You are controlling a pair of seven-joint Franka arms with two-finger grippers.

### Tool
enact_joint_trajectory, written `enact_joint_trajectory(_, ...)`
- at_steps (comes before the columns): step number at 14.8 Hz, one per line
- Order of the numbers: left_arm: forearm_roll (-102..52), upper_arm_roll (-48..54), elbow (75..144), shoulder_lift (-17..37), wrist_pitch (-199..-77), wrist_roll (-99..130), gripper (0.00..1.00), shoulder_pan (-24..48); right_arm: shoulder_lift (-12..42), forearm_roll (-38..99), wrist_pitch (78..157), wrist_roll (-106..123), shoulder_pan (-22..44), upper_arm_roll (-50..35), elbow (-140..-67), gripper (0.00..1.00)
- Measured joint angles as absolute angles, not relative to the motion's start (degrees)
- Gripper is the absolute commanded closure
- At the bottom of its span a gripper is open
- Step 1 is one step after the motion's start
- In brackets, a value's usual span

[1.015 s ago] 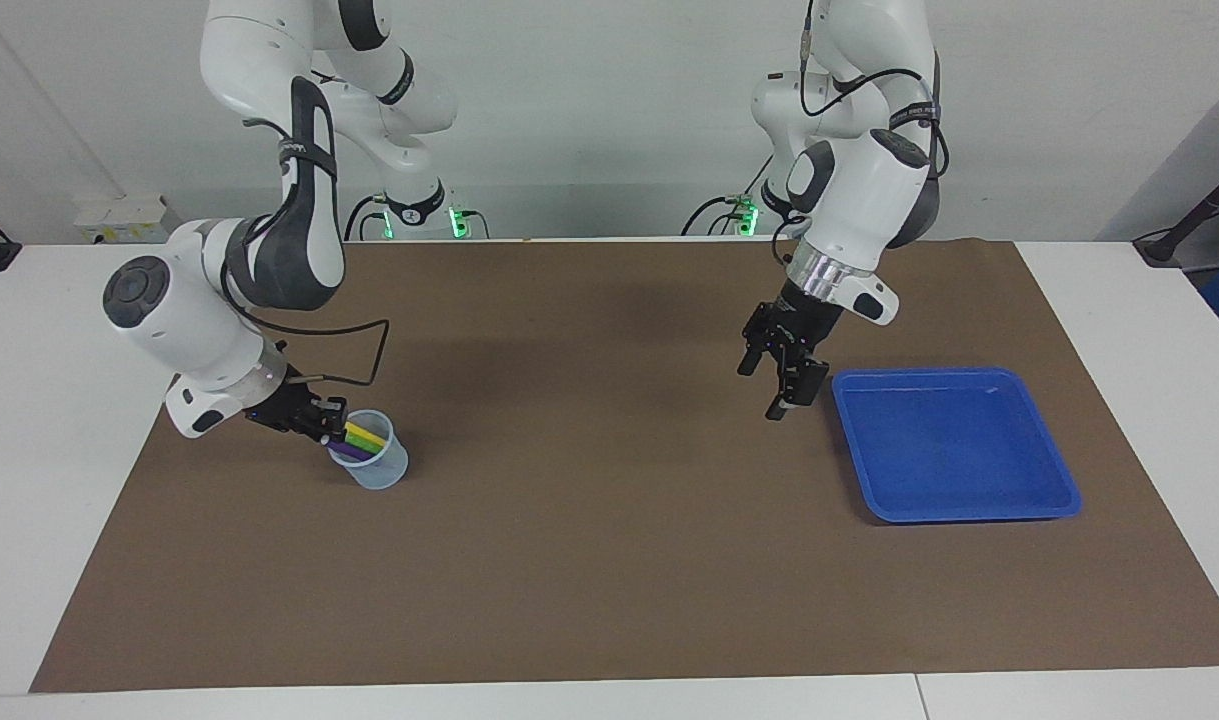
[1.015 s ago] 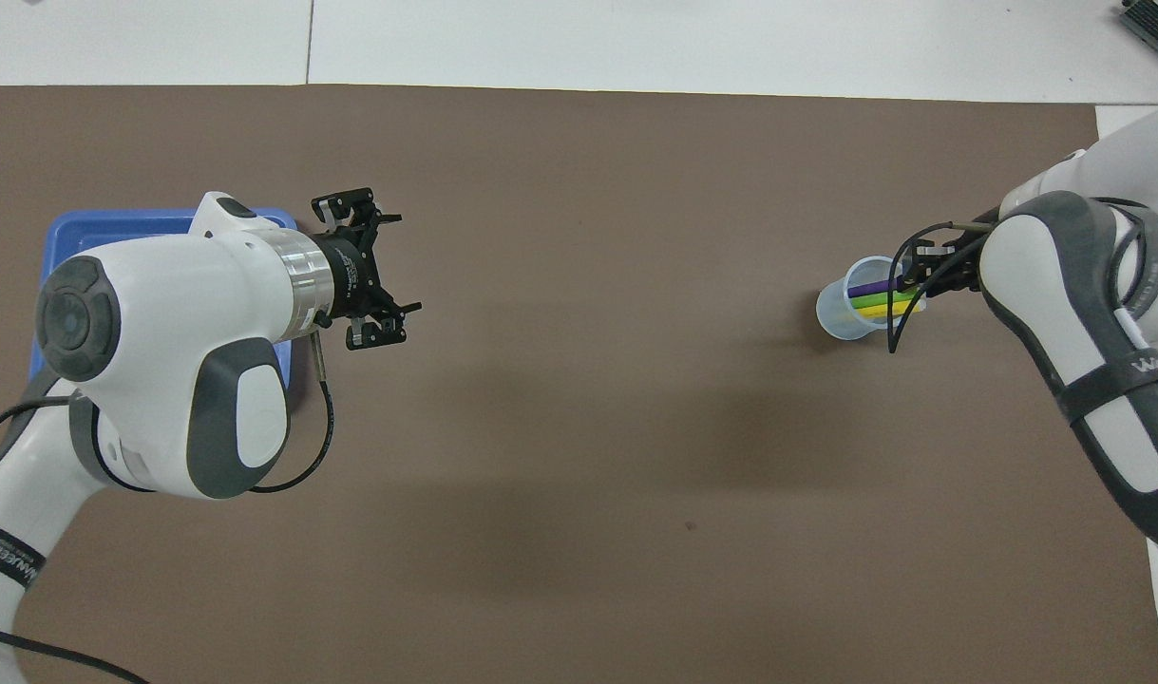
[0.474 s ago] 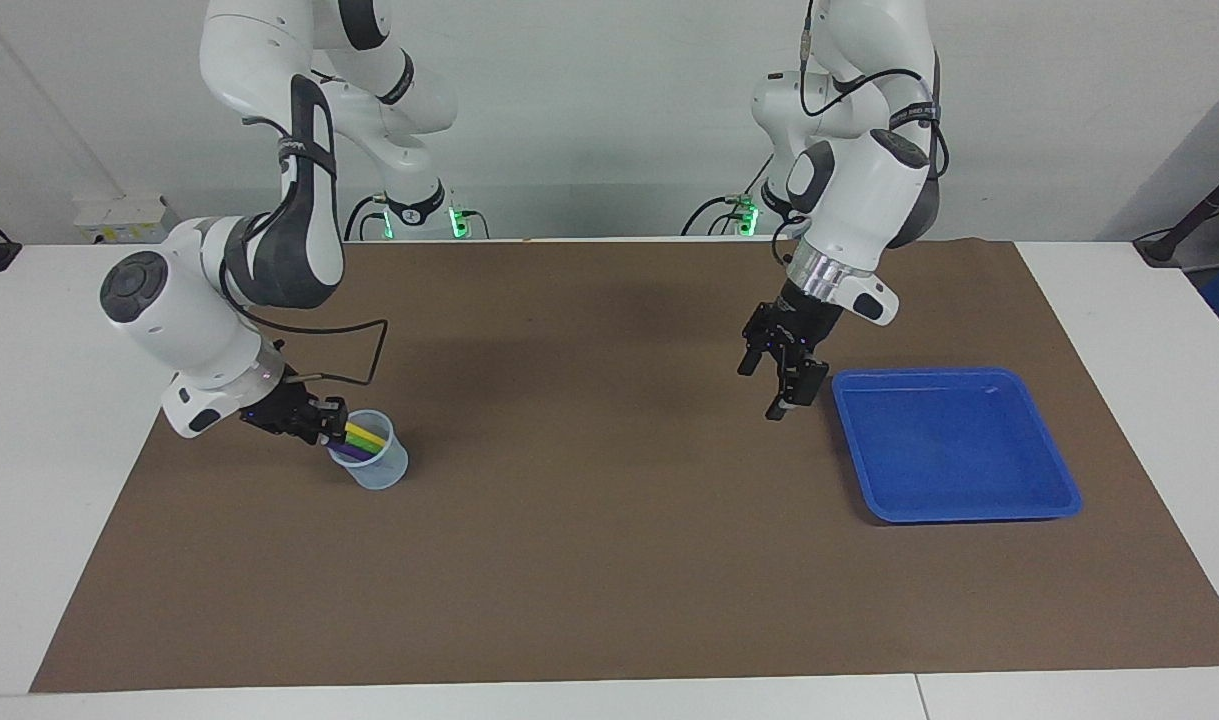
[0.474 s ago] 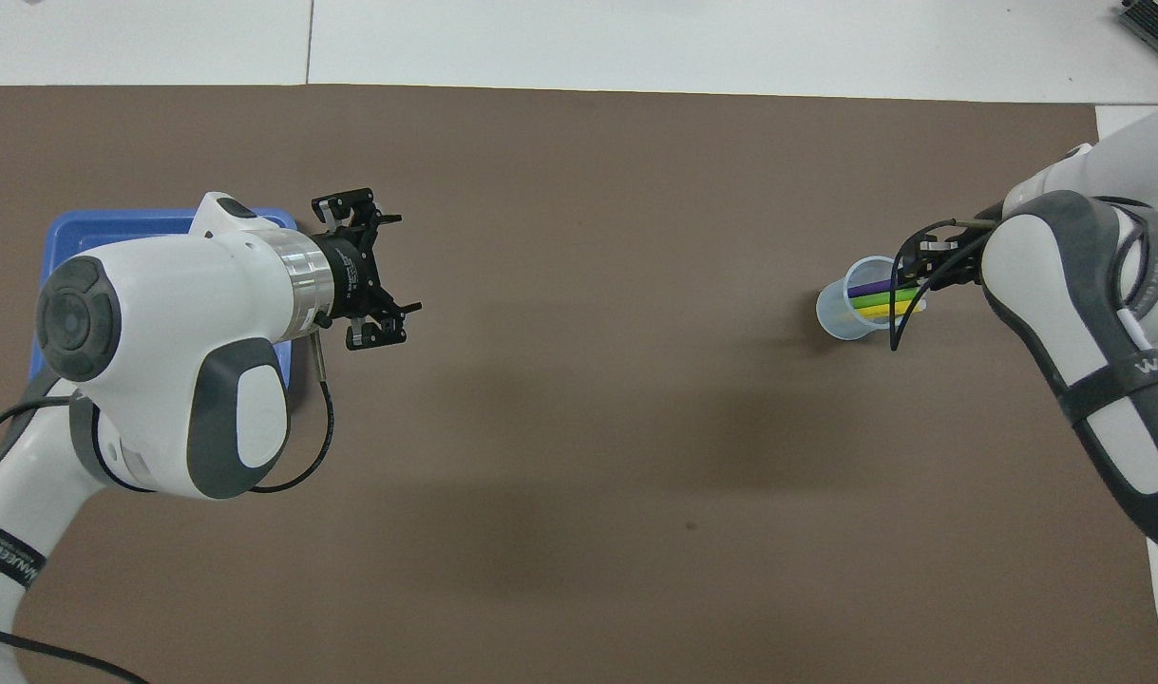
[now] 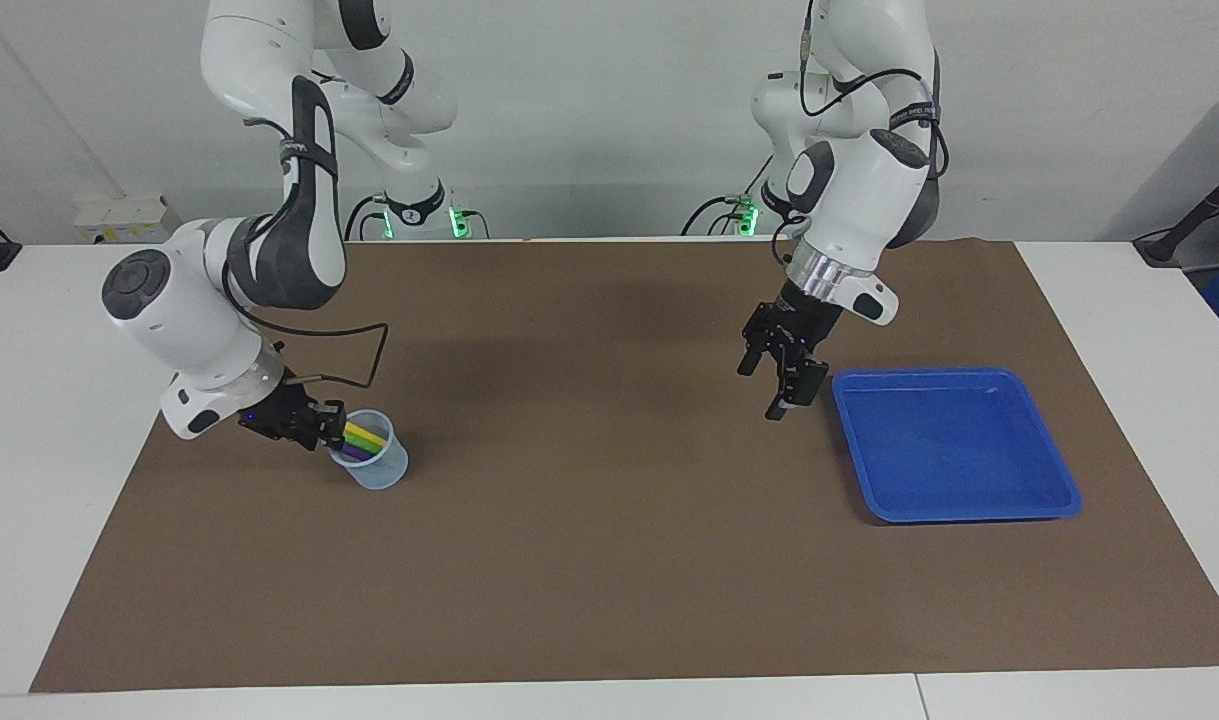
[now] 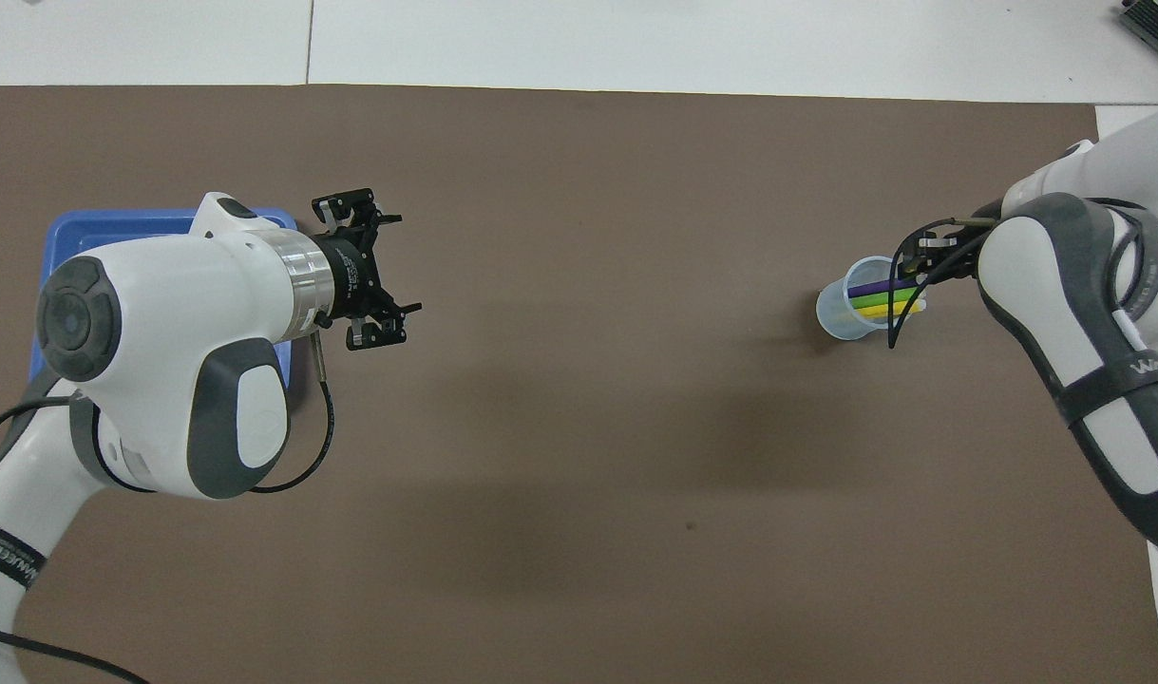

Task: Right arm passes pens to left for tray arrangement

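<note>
Three pens (image 5: 364, 437), purple (image 6: 868, 283), green (image 6: 873, 296) and yellow (image 6: 890, 309), lean together in a translucent cup (image 5: 381, 470) toward the right arm's end of the mat. My right gripper (image 5: 326, 427) sits low at the cup's rim, right at the pens' upper ends (image 6: 916, 269). Whether it grips one of them does not show. My left gripper (image 5: 759, 392) hangs open and empty above the mat, beside the edge of the blue tray (image 5: 954, 445), and the arm waits. Seen from overhead, the left arm covers part of the tray (image 6: 113, 226), and the left gripper (image 6: 403, 264) points toward the table's middle.
A brown mat (image 5: 609, 560) covers most of the white table. The blue tray holds nothing. A black cable (image 5: 369, 350) loops from the right arm's wrist just above the cup (image 6: 840, 309).
The right arm's wrist has barely moved, and its gripper stays at the pens' upper ends. Cup, pens, tray and left arm have not moved.
</note>
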State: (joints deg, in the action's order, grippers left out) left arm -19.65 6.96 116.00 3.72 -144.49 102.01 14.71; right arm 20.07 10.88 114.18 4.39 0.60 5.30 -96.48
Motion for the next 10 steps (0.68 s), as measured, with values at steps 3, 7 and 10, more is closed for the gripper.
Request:
enact_joint_trajectory(3,-19.65,6.96,116.00,3.72,-144.49,102.01,0.00,14.71,20.07,10.88,114.19,4.39,0.60,5.29,-96.82,0.70)
enact_joint_trajectory(7,-19.65,6.96,116.00,3.72,-144.49,102.01,0.00,14.71,20.07,10.88,114.26,4.40,0.60,5.29,-96.94,0.78)
enact_joint_trajectory(10,-19.65,6.96,116.00,3.72,-144.49,102.01,0.00,14.71,20.05,10.89,114.45,4.44,0.60,5.28,-96.92,0.89)
